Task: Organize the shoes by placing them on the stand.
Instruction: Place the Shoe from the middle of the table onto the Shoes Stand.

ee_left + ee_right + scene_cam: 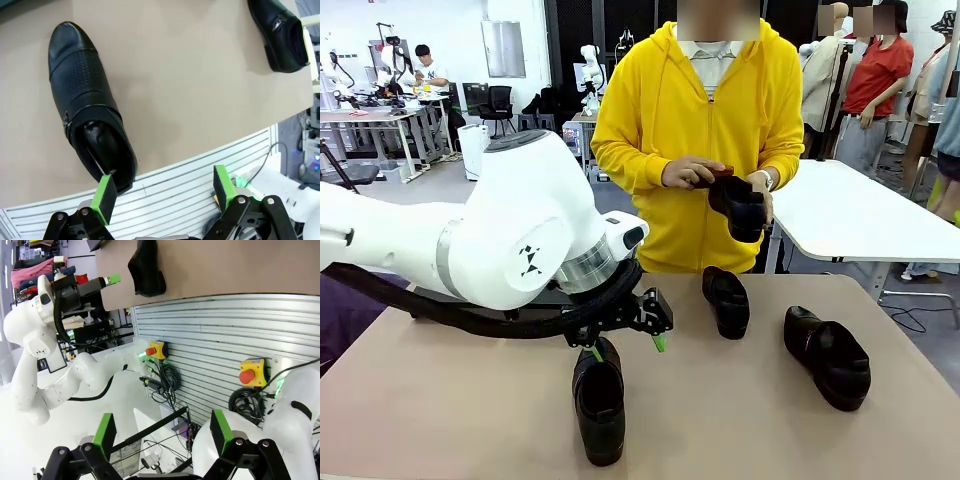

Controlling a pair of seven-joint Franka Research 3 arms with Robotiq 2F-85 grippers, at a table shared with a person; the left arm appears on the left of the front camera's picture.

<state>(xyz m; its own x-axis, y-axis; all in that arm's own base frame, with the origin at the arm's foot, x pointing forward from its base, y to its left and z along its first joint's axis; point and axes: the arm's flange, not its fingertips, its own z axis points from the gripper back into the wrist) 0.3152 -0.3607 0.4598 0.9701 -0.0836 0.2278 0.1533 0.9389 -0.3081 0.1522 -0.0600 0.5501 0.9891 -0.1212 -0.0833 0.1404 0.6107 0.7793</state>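
Black and glossy, the nearest shoe (599,400) lies on the tan table (440,400) near the robot's edge. Its toe points away from the robot and its mouth faces up, showing a dark lining. The left gripper (628,347) hangs over the heel with its jaws spread wide. In the left wrist view one green pad (106,192) sits right at the heel rim, though I cannot tell whether it touches; the other pad stands well apart from the shoe. A second shoe (727,300) rests farther across the table near the middle. A third shoe (827,357) lies to the robot's right, apart from both. The fourth shoe (740,207) is off the table, held in the hands (692,173) of a person in a yellow hoodie (660,110) at the far side. The right gripper (162,432), jaws apart and holding nothing, faces a ribbed metal panel (225,325) below the table's edge, with two red stop buttons (248,375) on it.
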